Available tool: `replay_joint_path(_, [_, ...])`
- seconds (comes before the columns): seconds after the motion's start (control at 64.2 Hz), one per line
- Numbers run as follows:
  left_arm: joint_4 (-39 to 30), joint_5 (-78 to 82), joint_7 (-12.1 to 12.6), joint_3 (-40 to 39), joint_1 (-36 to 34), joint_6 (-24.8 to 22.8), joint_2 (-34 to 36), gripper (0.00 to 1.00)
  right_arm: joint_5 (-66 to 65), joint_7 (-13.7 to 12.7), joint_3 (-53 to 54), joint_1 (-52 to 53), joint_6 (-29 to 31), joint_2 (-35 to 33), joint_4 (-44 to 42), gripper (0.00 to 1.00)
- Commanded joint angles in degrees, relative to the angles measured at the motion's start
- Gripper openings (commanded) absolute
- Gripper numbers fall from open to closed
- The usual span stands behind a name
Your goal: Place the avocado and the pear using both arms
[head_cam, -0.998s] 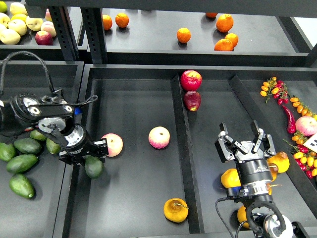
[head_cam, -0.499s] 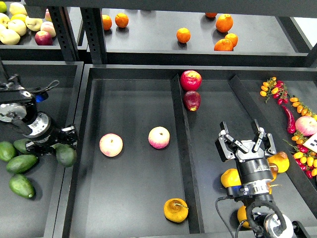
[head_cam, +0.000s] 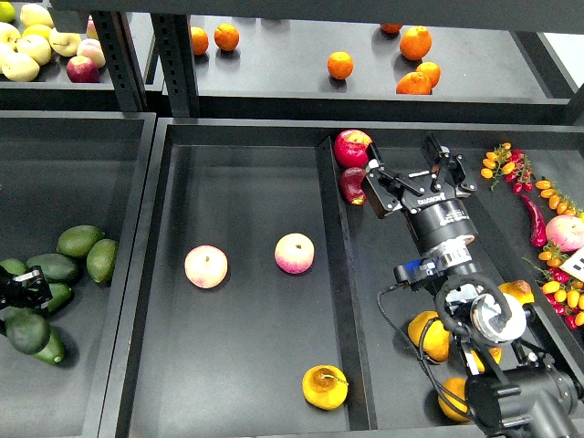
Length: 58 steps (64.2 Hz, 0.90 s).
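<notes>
The dark green avocado (head_cam: 26, 331) is at the far left, just under my left gripper (head_cam: 24, 290), over the left tray's pile of lighter avocados (head_cam: 79, 241). The gripper is mostly cut off by the view's edge and appears shut on the avocado. The golden-yellow pear (head_cam: 325, 386), with a brown patch and thin stem, lies alone at the front of the middle tray (head_cam: 246, 182). My right gripper (head_cam: 412, 173) is open and empty over the back of the right tray, beside two red apples (head_cam: 352, 147), far from the pear.
Two pink-and-yellow round fruits (head_cam: 206, 266) (head_cam: 295, 253) lie mid-tray. Yellow-orange fruits (head_cam: 429, 334) lie under my right arm. Peppers and small tomatoes (head_cam: 550, 201) fill the far right. The back shelf holds oranges (head_cam: 414, 42) and apples (head_cam: 27, 41). A raised divider (head_cam: 339, 301) separates the middle and right trays.
My left gripper carried the avocado left, from the middle tray over the divider to the avocado pile. My right gripper moved up and away toward the red apples, still open.
</notes>
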Motion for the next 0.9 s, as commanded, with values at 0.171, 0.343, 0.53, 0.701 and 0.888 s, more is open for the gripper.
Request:
replay_joint_path(0.171, [1.2,3.8,0.0,-6.8,9.2,0.0,0.2,0.29,0.0,-0.1,-0.6,0.9,-0.1,0.0,0.2,1.00])
replay_joint_path(0.343, [2.5,5.1,0.0,-9.6,12.1,0.0,-0.7,0.30,0.0,-0.1,-0.6,1.7,0.0,0.0,0.2,1.00])
replay_joint_path(0.53, [2.8,5.7,0.0,-10.5,13.3,0.0,-0.8,0.31,0.0,-0.1,-0.6,2.8,0.0,0.0,0.4,1.00])
replay_joint_path(0.701, [4.0,5.7,0.0,-11.9,14.9,0.0,-2.3,0.32,0.0,-0.1,-0.6,3.0,0.0,0.0,0.4,1.00])
replay_joint_path(0.888, [5.1,6.1,0.0,-13.4,16.6,0.0,-4.3,0.32,0.0,-0.1,-0.6,3.0,0.0,0.0,0.4,1.00])
